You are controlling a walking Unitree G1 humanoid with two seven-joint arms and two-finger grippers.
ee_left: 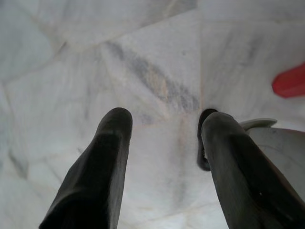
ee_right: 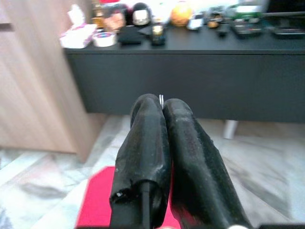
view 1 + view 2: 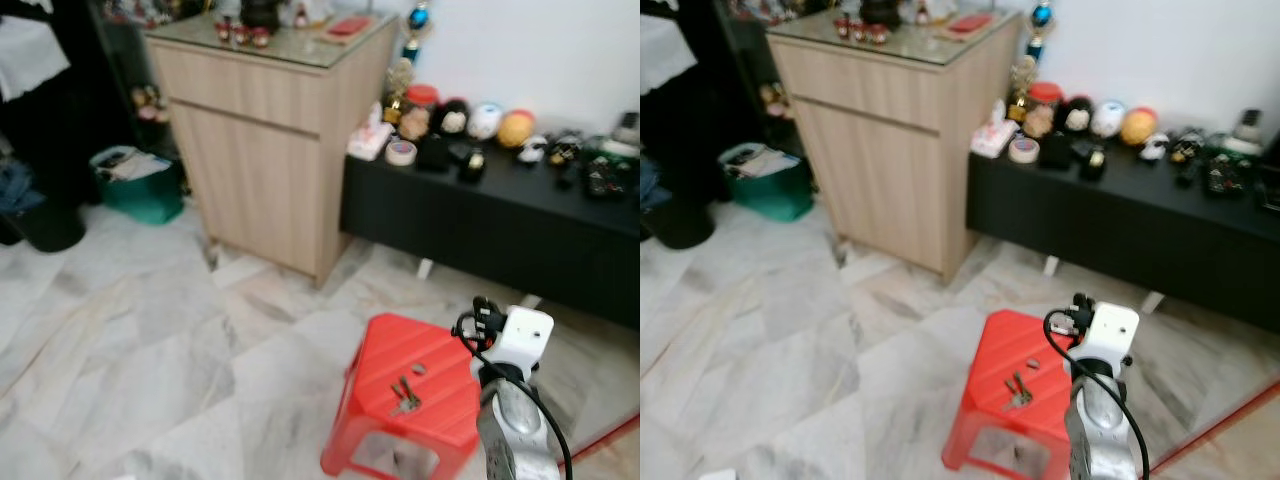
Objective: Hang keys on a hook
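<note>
The keys [image 3: 405, 395] lie flat on the seat of a red plastic stool [image 3: 440, 420], near its middle and just below a small hole in the seat. The stool stands on the pale marble floor [image 3: 130, 340] in front of a long, low black cabinet [image 3: 500, 230].

The right arm [image 3: 510, 400] rises at the stool's right side, its white wrist housing and black cabling above the seat's right edge, beside the keys but not touching them. In the right wrist view the right gripper [image 2: 162, 102] points out over the stool toward the black cabinet, its two black fingers [image 2: 145, 143] pressed together with nothing between them apart from a thin pale sliver at the tips that cannot be made out.

The left gripper [image 1: 164, 124] hangs over the bare marble floor, its fingers spread wide and empty, with a corner of the red stool off to one side.

A tall light-wood cabinet [image 3: 265, 150] with a glass top stands to the left of the black cabinet. The black cabinet carries a row of small ornaments, a roll of tape [image 3: 401, 152] and a tissue pack [image 3: 370, 138]. A green bin [image 3: 140, 185] sits on the floor left of the wood cabinet.
</note>
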